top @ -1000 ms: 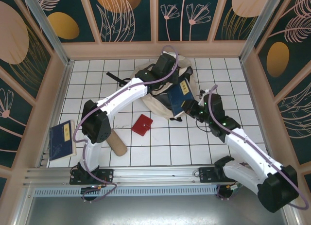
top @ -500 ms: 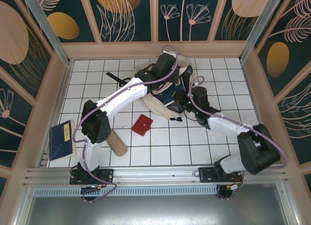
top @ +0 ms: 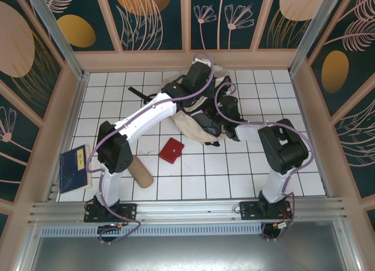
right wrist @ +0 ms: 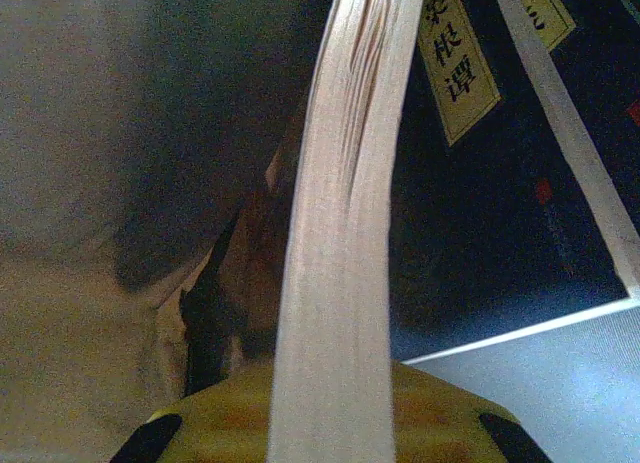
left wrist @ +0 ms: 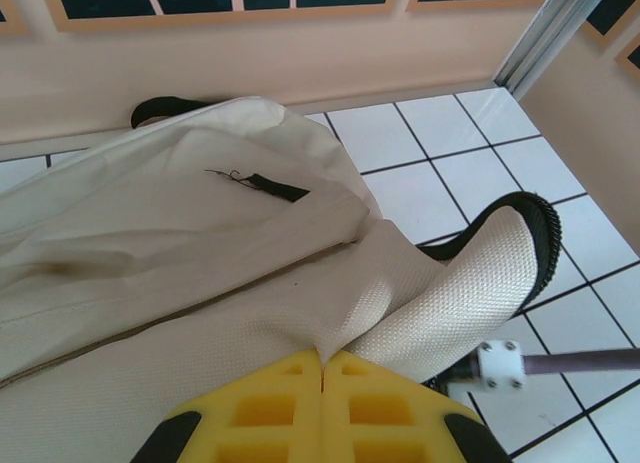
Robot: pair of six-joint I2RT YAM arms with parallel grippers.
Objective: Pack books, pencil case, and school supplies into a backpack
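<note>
We found the left gripper (left wrist: 322, 375) pinched shut on a fold of the backpack (left wrist: 200, 243), which lay by the far edge of the table (top: 246, 177), near its middle. The right gripper (right wrist: 335, 428) clamped one book (right wrist: 345, 233) across its covers. The book's long axis ran straight away from the gripper into the backpack's dark opening. The second book (top: 75, 168) lay flat at the near-left corner.

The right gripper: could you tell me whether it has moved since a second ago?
Yes: the right gripper, shut on a book, moved leftward across the white tiles into the backpack.
</note>
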